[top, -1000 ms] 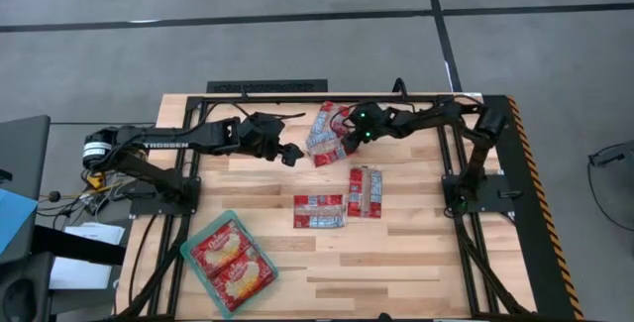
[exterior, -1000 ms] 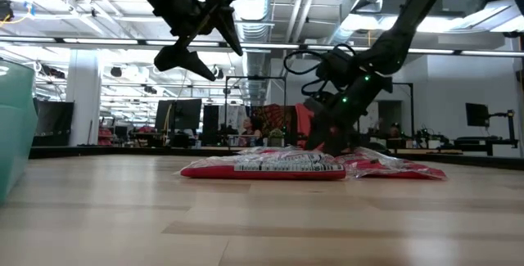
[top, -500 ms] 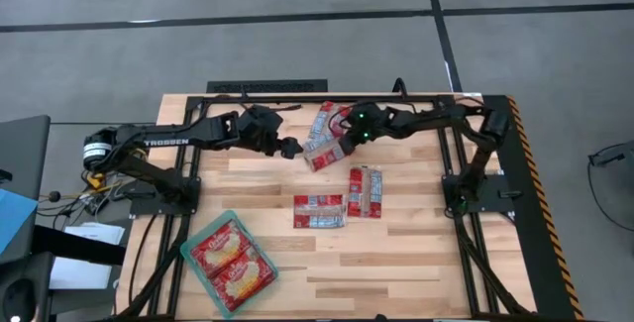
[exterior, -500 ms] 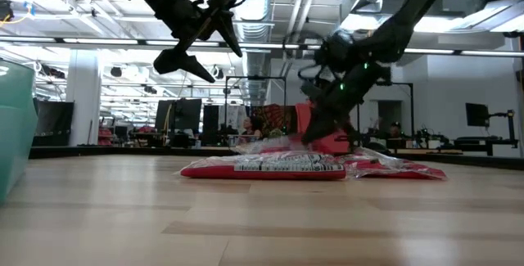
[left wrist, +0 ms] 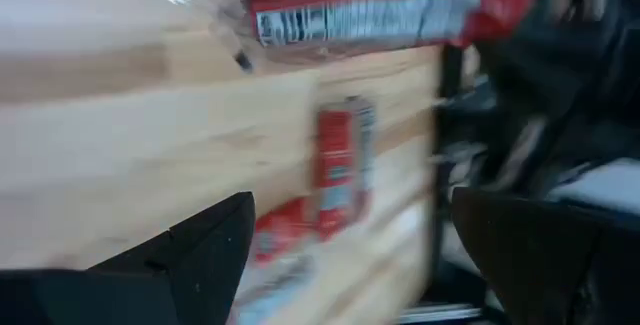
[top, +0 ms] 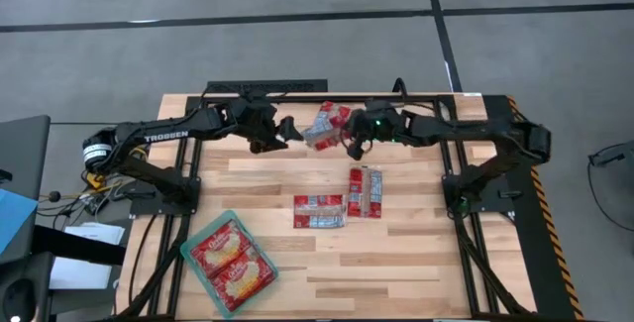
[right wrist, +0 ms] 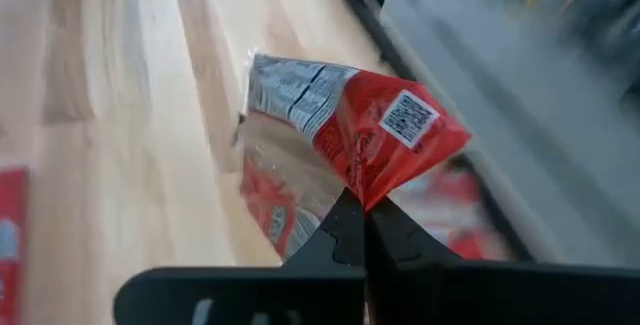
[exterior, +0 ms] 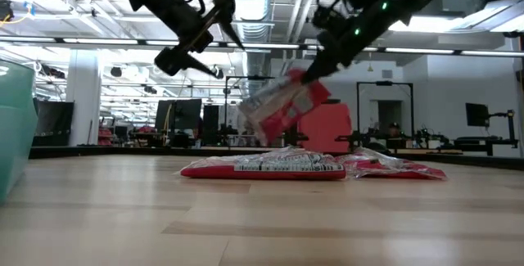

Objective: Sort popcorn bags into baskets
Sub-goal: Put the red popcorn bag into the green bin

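A narrow red popcorn bag [top: 322, 136] with a white printed end hangs in the air over the table's far middle, and my right gripper [top: 348, 138] is shut on it. Just to its left my left gripper [top: 288, 130] stands open and holds nothing; its fingers [left wrist: 205, 255] frame the view toward the bag [left wrist: 380, 15]. Another red bag [top: 333, 113] lies under the lifted one near the far edge. Two more narrow bags [top: 319, 210] [top: 365, 191] lie flat at mid-table. The teal basket [top: 194, 263] at the near left holds two squarish packets. My right gripper pinches one red corner of the bag [right wrist: 366, 191] between its two shut fingers. The fingers come from the table's right, slanting downward. The bag is lifted clear of the table and tilts, its white printed end [exterior: 260, 112] lowest and pointing toward my left gripper.
Black frame rails run along the far edge [top: 267, 88] and down both sides by the arm bases. Bare wood lies across the near half of the table, to the right of the basket.
My right gripper has taken hold of the top bag of the far pile and risen with it, rolling as it went; the bag has come off the table and now hangs tilted in the air. My left gripper, still open, has swung toward the far edge and rolled.
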